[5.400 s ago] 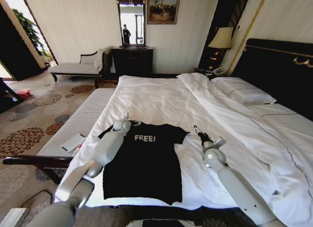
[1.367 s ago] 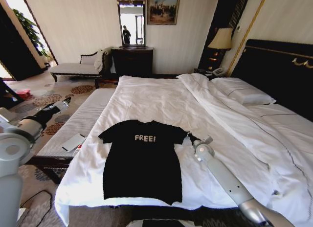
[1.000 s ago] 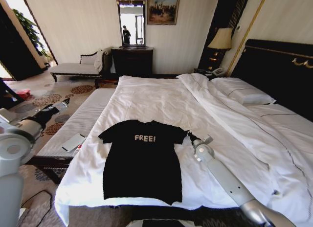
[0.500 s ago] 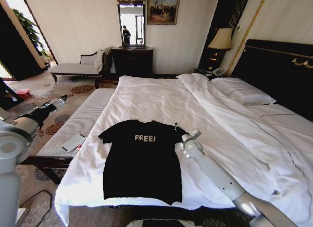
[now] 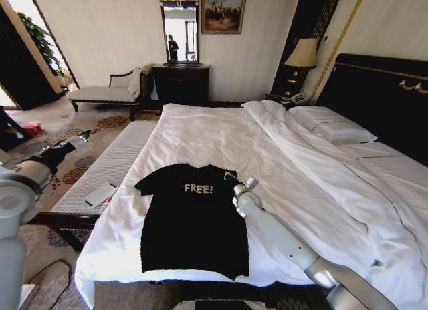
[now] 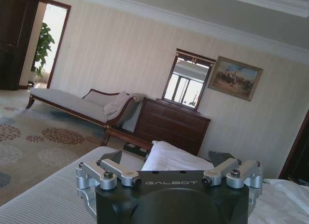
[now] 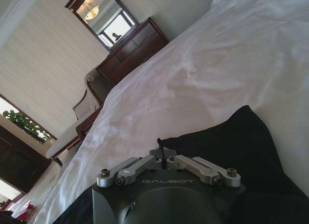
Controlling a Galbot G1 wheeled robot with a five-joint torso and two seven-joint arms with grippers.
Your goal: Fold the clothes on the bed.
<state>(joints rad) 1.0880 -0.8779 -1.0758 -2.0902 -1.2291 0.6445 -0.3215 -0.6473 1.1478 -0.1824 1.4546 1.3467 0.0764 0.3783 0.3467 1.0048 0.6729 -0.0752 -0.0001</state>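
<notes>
The clothes are one black T-shirt [image 5: 192, 220] with a white "FREE!" print, lying flat near the foot edge of the bed [image 5: 221, 133]. My right gripper [image 5: 229, 177] sits low over the shirt's right shoulder, shut on the right sleeve, which is drawn inward toward the chest. In the right wrist view the fingers [image 7: 162, 153] meet at the centre, with the black shirt [image 7: 241, 147] just beneath them. My left gripper [image 5: 83, 134] hangs out past the bed's left side, above the carpet. The left wrist view shows that left gripper [image 6: 166, 157] open and holding nothing.
A white-cushioned bench [image 5: 114, 164] runs along the bed's left side, with a flat white item [image 5: 100, 194] on it. The duvet ridge, pillows [image 5: 331, 123] and dark headboard [image 5: 381, 96] lie to the right. A chaise [image 5: 100, 93] and dresser [image 5: 180, 83] stand at the far wall.
My right gripper has moved left from beside the sleeve onto the shirt, and the right sleeve has come inward with it. The left arm has stayed out to the left since it left the shirt.
</notes>
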